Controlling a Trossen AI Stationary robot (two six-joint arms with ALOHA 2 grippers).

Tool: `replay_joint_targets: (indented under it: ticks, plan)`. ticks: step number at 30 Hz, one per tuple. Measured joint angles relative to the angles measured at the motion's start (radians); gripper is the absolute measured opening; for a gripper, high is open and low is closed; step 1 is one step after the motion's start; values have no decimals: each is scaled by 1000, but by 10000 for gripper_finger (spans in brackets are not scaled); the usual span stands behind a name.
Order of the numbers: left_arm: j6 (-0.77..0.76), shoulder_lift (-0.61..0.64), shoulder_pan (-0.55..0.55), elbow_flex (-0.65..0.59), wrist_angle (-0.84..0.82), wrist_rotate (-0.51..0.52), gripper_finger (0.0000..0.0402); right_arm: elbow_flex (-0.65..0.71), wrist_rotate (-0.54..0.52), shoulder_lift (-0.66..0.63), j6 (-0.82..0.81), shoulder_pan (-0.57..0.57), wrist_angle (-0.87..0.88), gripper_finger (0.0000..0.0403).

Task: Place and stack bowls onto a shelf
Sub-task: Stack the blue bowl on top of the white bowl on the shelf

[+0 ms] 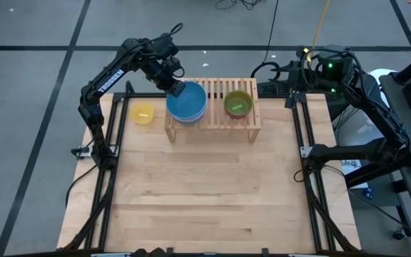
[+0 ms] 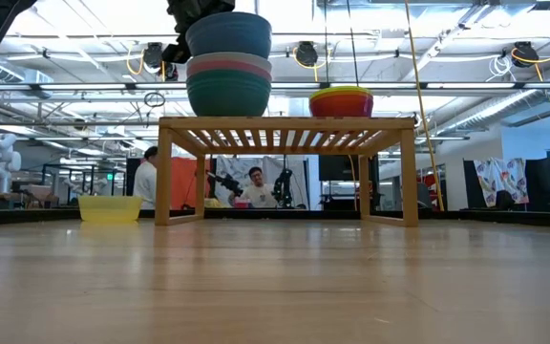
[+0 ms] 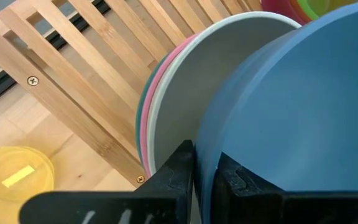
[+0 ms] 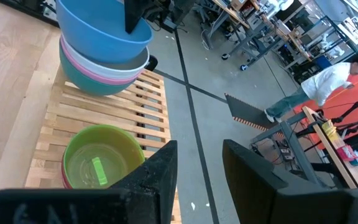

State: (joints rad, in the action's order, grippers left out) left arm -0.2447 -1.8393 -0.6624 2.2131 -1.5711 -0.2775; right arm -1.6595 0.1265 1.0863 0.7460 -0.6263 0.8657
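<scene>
A blue bowl (image 1: 188,102) tops a stack of white (image 4: 114,65), pink and teal (image 2: 227,96) bowls on the left part of the shelf (image 1: 216,123). My left gripper (image 1: 175,88) is shut on the blue bowl at its far left. A lime green bowl (image 1: 238,103) tops a smaller stack with a red bowl (image 2: 342,103) on the shelf's right part. A yellow bowl (image 1: 143,113) rests on its base on the table, left of the shelf. My right gripper (image 4: 199,163) hangs open with nothing between its fingers, beyond the shelf's far right corner. My left gripper pinches the blue bowl's rim (image 3: 207,140), one finger (image 3: 179,171) outside the wall and the other (image 3: 238,180) inside. The fingers slant down from the far left. The bowl's base sits down inside the white bowl, with much of its wall showing above the stack.
The near half of the table (image 1: 205,200) is bare wood. Black frame rails (image 1: 309,143) run along both sides of the table. People and other equipment show in the room beyond the far edge.
</scene>
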Motion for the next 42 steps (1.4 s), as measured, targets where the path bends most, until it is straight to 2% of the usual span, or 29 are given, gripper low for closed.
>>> replay_joint_targets:
  ticks: [12,20,29,38,42]
  plan:
    - [-46,-4,-7,0,0,16,26,0,0,0,2,0,0,121]
    - [-7,-4,-7,0,0,17,9,0,0,0,3,0,0,121]
    - [44,-4,-5,0,22,25,40,0,0,0,0,0,0,121]
    - [-2,-4,-3,0,28,26,93,0,0,0,0,0,0,121]
    - [-3,-4,-3,0,28,28,103,0,0,0,0,0,0,121]
